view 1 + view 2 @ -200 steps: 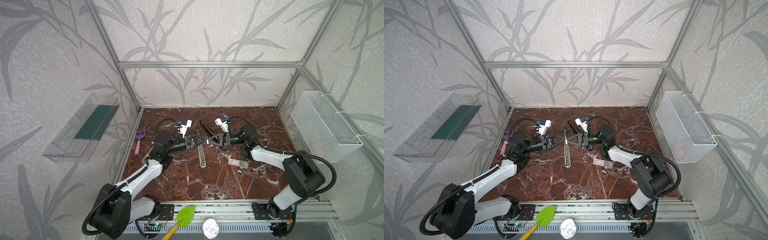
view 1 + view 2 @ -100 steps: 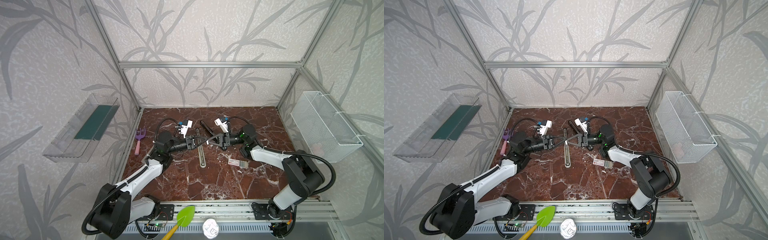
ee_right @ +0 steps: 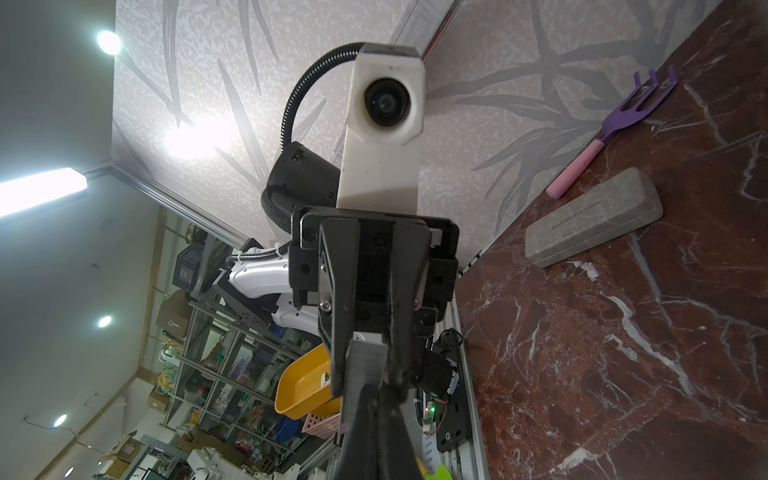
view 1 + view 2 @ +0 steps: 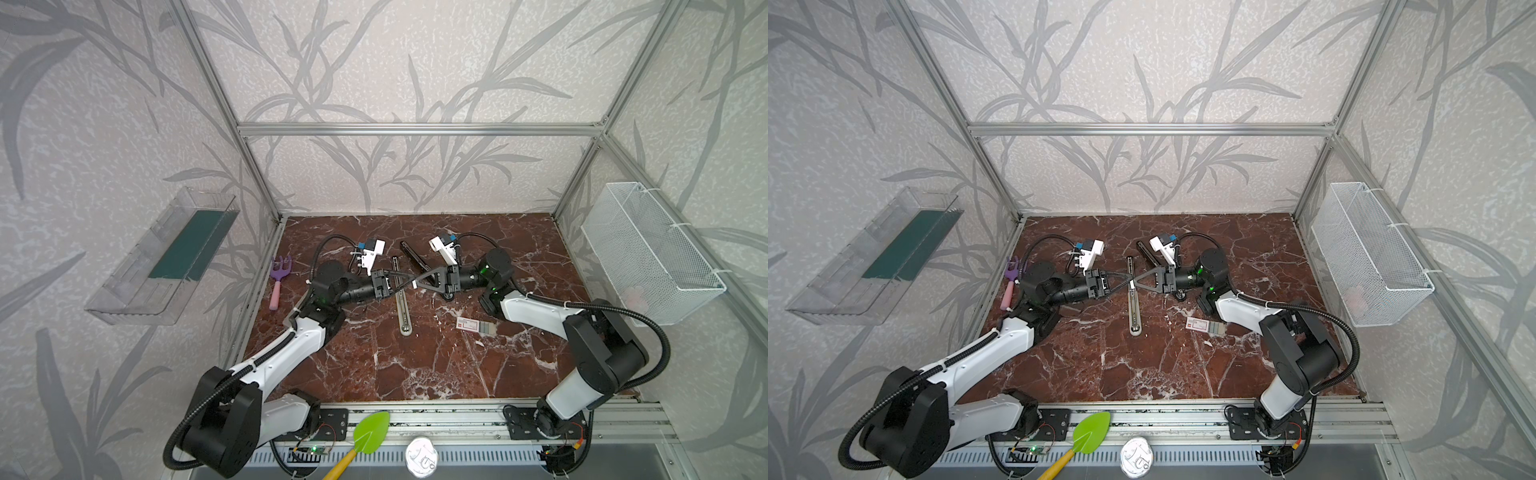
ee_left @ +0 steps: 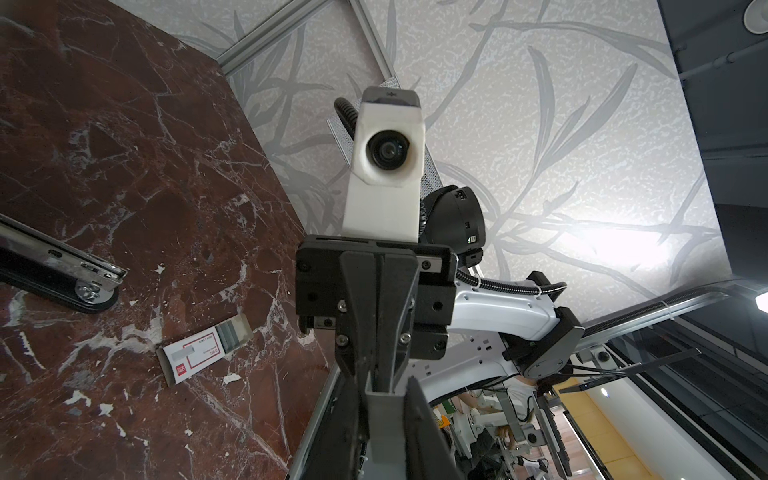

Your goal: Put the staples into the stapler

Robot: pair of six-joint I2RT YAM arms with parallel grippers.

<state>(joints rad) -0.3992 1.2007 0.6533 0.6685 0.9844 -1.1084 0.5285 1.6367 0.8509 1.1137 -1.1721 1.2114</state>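
The staple strip (image 3: pixel 368 361) is a light, ribbed bar of thin grey-silver wire. I judge it stiff along its length yet brittle: twisted or squeezed hard, it would likely snap into shorter pieces. The best hold is across its two smooth side faces near one end, leaving most of the length free to slide into the channel. It is up in the air, over or just beside the rail of the stapler (image 4: pixel 402 305), between the two tools. The right gripper (image 4: pixel 418 284) is clamped onto one end of it, jaws together. The left gripper (image 4: pixel 407 279) meets it tip to tip with jaws narrow, one on each side of the strip; I cannot tell whether its pads already press the metal

The stapler lies opened on the glossy, hard, red-brown veined marble table (image 4: pixel 415 365). In both top views its bright steel rail runs from 12 to 6 o'clock, rounded end at 6, over a pale grey base. That slick channel should take the strip easily if it goes in level and legs down, and jam if tilted

The staple box (image 4: pixel 471 325), thin white card with a red mark, lies at 4 o'clock from the grippers, more grey staples showing at its open end. At 9 o'clock lies a purple toy rake (image 4: pixel 277 277) with a pink handle; the right wrist view shows a grey, felt-like oblong case (image 3: pixel 594 216) near it
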